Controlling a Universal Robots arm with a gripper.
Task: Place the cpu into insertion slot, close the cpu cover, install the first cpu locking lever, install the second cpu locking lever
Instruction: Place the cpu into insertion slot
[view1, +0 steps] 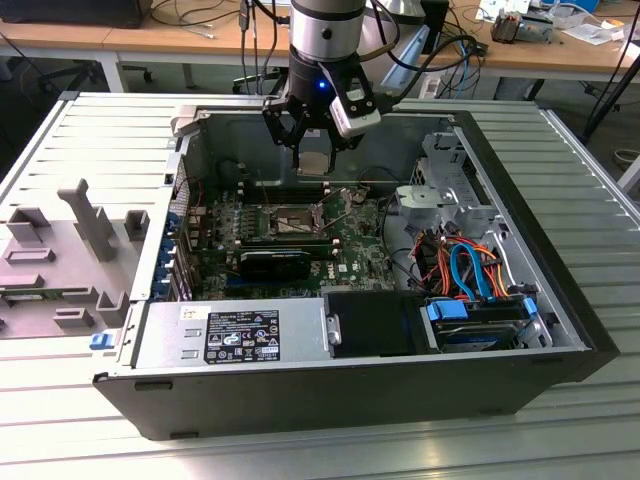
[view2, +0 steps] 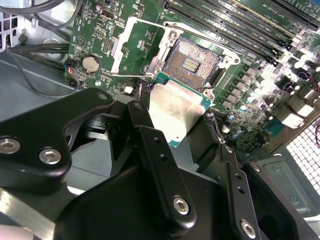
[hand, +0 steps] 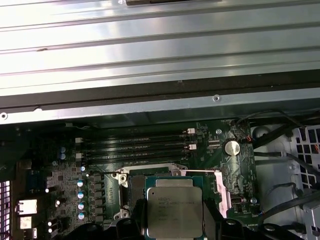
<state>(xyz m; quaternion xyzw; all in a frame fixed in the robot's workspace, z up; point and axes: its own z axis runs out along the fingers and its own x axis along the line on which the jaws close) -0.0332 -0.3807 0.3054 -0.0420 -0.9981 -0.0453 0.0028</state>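
Observation:
My gripper (view1: 314, 155) hangs over the open computer case, shut on the cpu (view1: 313, 164), a thin square chip with a silvery top. Below and in front of it lies the insertion slot (view1: 285, 222) on the green board. In the second wrist view the cpu (view2: 175, 110) sits between my black fingers (view2: 145, 125), just short of the open insertion slot (view2: 191, 61). The cpu cover (view2: 121, 46) is swung open beside the socket. In the first wrist view the cpu (hand: 174, 212) hovers over the socket rim (hand: 131, 187).
Long black memory slots (hand: 135, 147) run beside the socket. A black card (view1: 275, 262) lies in front of it. The power supply (view1: 230, 335) and a drive bay with blue and orange cables (view1: 470, 270) fill the case front. Grey fixtures (view1: 60, 250) stand at the exterior view's left.

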